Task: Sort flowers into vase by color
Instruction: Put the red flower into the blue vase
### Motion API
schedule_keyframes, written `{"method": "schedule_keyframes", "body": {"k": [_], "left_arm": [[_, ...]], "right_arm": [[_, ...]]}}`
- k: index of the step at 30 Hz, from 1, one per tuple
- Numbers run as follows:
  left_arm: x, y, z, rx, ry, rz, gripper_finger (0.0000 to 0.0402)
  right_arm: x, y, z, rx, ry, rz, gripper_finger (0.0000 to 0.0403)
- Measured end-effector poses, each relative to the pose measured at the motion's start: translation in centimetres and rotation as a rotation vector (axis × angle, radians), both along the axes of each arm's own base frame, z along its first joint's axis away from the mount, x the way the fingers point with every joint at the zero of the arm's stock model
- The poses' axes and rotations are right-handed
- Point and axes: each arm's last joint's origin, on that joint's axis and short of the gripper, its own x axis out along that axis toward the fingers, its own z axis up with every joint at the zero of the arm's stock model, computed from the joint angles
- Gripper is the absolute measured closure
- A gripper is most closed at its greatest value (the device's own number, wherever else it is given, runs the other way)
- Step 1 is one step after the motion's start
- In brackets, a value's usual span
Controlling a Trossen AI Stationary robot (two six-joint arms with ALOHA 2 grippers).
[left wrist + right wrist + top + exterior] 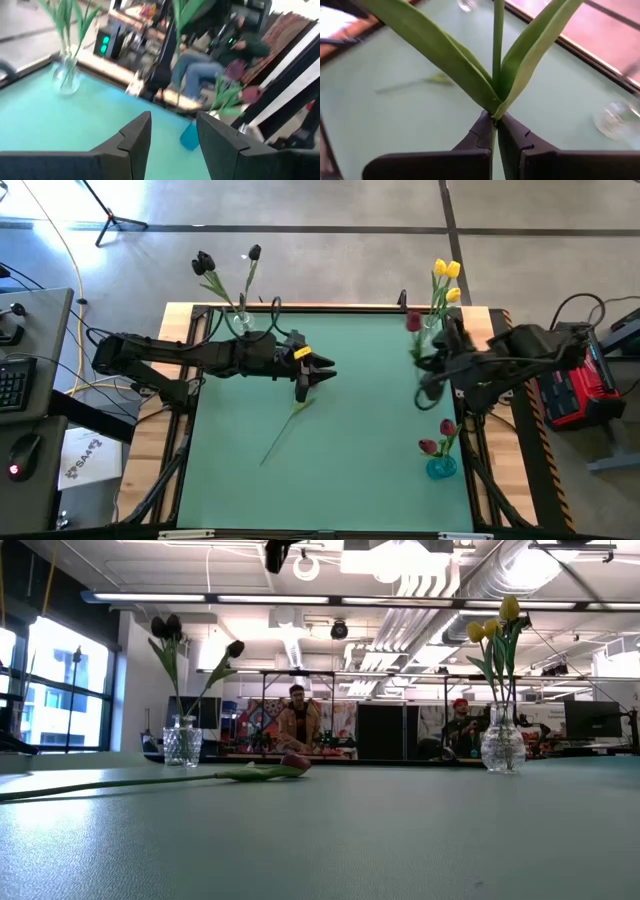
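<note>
Pinched just below its leaves in my right jaws (pixel 494 131), a red tulip (pixel 414 322) is held upright high above the table. Left jaws (pixel 322 372) stand parted, empty; another tulip (pixel 287 423) lies on the surface (pixel 360 470), unsorted.

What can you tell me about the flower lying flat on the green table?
The flower is a thin tulip with a long green stem, narrow leaves and a small dark red head. It lies flat near the middle of the mat, slanted, its head towards the left gripper, which hangs open above that end without touching it. Only the mat touches it. It stands in no vase.
</note>
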Motion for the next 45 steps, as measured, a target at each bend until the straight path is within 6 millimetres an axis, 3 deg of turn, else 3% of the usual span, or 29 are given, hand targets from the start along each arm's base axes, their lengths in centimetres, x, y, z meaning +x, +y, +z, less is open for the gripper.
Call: {"method": "schedule_keyframes", "body": {"k": [7, 11, 17, 26, 36, 45], "left_arm": [[-0.3, 0.0, -2.0, 0.0, 0.122, 0.056, 0.0255], [-0.7, 0.1, -4.6, -0.064, 0.17, 0.086, 0.0255], [-1.5, -0.4, -8.5, -0.169, 0.2, 0.107, 0.0255], [-2.8, -0.7, -11.8, -0.199, 0.268, 0.135, 0.0255], [-3.1, -0.5, -12.6, -0.178, 0.296, 0.182, 0.0255], [-3.1, -0.1, -12.6, -0.172, 0.297, 0.196, 0.0255]], "right_arm": [[-3.6, 0.6, -0.4, 0.074, 0.005, 0.017, 0.0403], [-4.9, 0.9, -2.6, 0.109, 0.037, 0.018, 0.0403], [-6.0, 1.8, -5.7, 0.137, 0.094, 0.044, 0.0403], [-6.7, 3.8, -7.2, 0.135, 0.077, 0.156, 0.0403], [-7.5, 5.5, -8.4, 0.137, -0.013, 0.191, 0.0403], [-8.0, 5.0, -5.8, 0.198, -0.013, 0.241, 0.0403]]}}
